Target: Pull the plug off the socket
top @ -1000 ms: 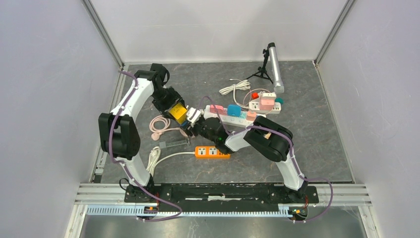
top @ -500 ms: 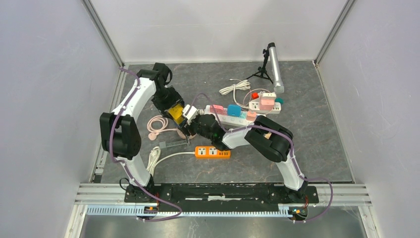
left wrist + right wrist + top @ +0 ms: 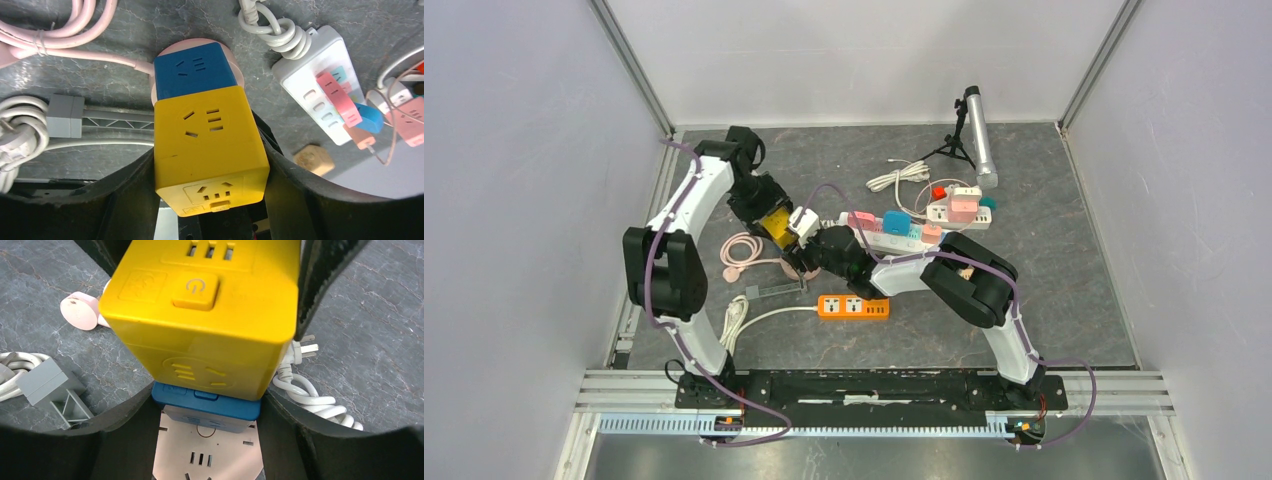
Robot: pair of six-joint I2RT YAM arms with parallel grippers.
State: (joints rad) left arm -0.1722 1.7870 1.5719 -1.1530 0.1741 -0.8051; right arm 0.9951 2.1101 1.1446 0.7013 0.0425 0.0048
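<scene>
The plug is a yellow cube (image 3: pixel 207 145), and my left gripper (image 3: pixel 210 155) is shut on its two sides. It sits flush on the socket, a blue cube (image 3: pixel 195 70) on a round pink base (image 3: pixel 207 450). From the opposite side my right gripper (image 3: pixel 207 400) is shut on that socket, its black fingers (image 3: pixel 120 430) flanking the blue cube (image 3: pixel 205 402), with the yellow cube (image 3: pixel 210 315) beyond them. In the top view both grippers meet at the yellow cube (image 3: pixel 779 228), left of the table's middle. No gap shows between yellow and blue.
A white power strip (image 3: pixel 320 85) with pink and blue plugs lies to the right. An orange strip (image 3: pixel 852 306) lies nearer the bases. A coiled pink cable (image 3: pixel 744 250), a grey block (image 3: pixel 65 116) with a lattice arm, and a white cord (image 3: pixel 310 395) surround the grip. A tripod lamp (image 3: pixel 977 135) stands far right.
The right gripper and the joined cubes have shifted a little left and away from the bases. The left gripper moved with them. Both grips are unchanged.
</scene>
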